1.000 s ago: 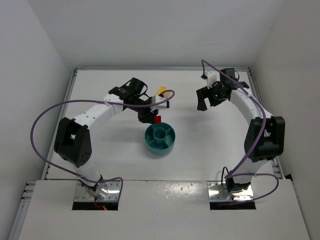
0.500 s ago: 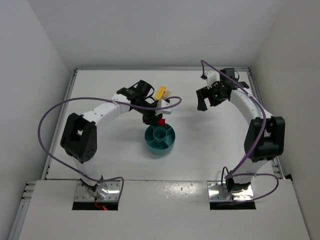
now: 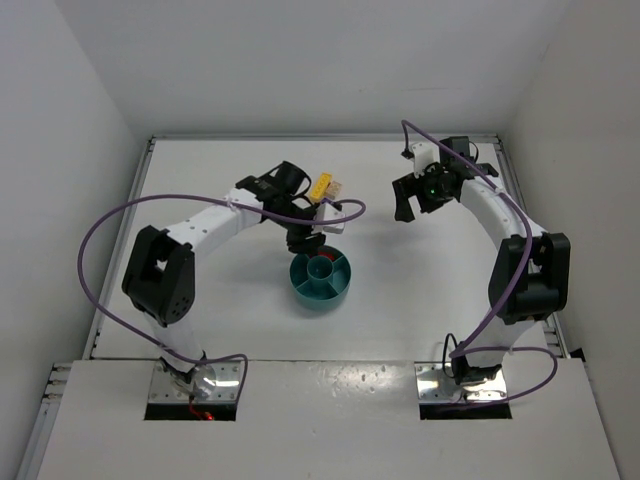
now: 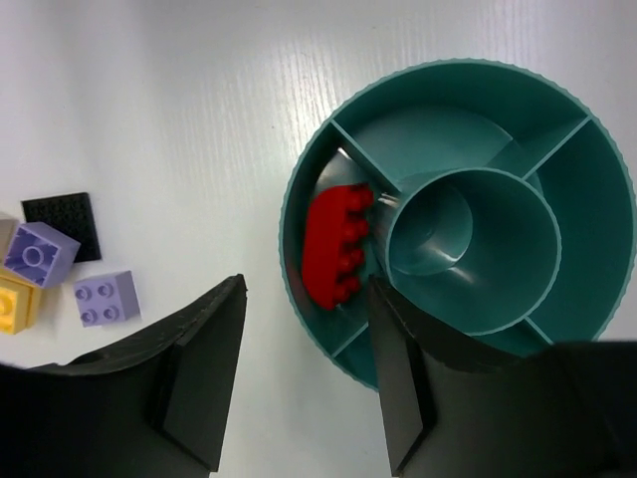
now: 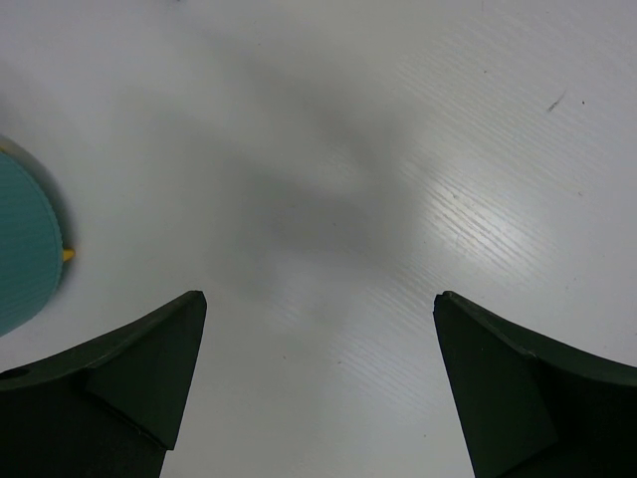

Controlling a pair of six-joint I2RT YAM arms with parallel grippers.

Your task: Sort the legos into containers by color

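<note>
Red lego [image 4: 336, 244] in dish [image 4: 587, 214], below left end effector [image 4: 304, 378]

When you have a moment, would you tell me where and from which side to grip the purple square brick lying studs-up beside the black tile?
Grip the purple square brick by two opposite flat side walls, coming straight down from above. It lies studs-up on the table, so the sides are exposed. I would probably close the jaws along the axis that avoids the yellow brick close beside it.
</note>
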